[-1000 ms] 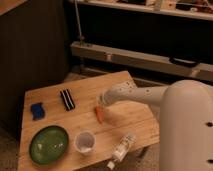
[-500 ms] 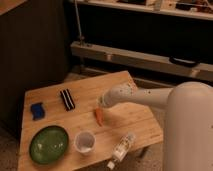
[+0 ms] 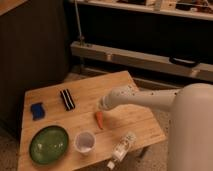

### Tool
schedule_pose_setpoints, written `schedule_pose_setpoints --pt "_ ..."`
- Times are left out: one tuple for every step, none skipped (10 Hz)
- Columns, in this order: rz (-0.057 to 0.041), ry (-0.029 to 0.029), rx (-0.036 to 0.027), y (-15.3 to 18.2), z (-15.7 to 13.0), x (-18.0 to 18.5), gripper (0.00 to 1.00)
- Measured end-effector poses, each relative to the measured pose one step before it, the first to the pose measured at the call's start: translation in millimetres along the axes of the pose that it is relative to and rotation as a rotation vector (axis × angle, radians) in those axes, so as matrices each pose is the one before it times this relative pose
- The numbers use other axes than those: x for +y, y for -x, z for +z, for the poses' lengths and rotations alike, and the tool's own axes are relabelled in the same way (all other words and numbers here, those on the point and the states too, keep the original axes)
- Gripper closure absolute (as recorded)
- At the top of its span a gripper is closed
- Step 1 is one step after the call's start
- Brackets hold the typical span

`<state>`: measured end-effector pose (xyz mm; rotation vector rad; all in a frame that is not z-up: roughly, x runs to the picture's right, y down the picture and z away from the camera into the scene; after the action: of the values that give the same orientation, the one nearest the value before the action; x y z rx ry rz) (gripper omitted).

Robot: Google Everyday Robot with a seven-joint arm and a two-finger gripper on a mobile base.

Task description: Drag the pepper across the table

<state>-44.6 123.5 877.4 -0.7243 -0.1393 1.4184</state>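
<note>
The gripper (image 3: 102, 106) is at the upper end of the pepper (image 3: 99, 119), near the middle of the table (image 3: 135, 117); whether its fingers are apart, I cannot tell. The pepper is lying lengthwise toward the near edge, tip pointing away from the gripper. The drag could be bringing it toward the plastic cup (image 3: 85, 141).

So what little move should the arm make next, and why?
Probably keep drawing the pepper toward the near edge. The tool touches the pepper's upper end, near the middle of the table. Contact is already made, and the pepper moves with the tool.
</note>
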Motion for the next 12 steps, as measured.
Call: schedule_pose_setpoints --pt "-0.00149 0.00184 0.00922 -3.85 0.46 1.08 0.69" --pt "-0.00264 0.00402 0.01257 -6.93 0.71 1.67 0.69" --pt "-0.00277 0.00351 0.01191 -8.37 0.55 2.53 0.69" --pt "-0.00174 0.00362 0.00895 -6.12 -1.28 3.07 0.69" --pt "-0.00175 0.00115 0.01141 -6.73 -1.58 2.14 0.69" --pt "-0.00057 -0.00024 0.00946 -5.55 -1.55 1.14 0.69" --pt "0.00261 -0.00096 0.01047 -6.33 -2.13 0.53 0.69" --pt "0.00536 -0.00310 0.01101 -5.30 -0.98 -0.97 0.69" --pt "0.00226 -0.00083 0.00780 -3.15 -0.67 -0.07 0.69" --pt "0.00140 -0.00257 0.00831 -4.30 -2.32 -0.31 0.69" --pt "0.00058 -0.00207 0.00324 -4.13 -4.58 0.22 0.69" --pt "0.00195 -0.00492 0.00380 -5.88 -5.87 -0.87 0.69"
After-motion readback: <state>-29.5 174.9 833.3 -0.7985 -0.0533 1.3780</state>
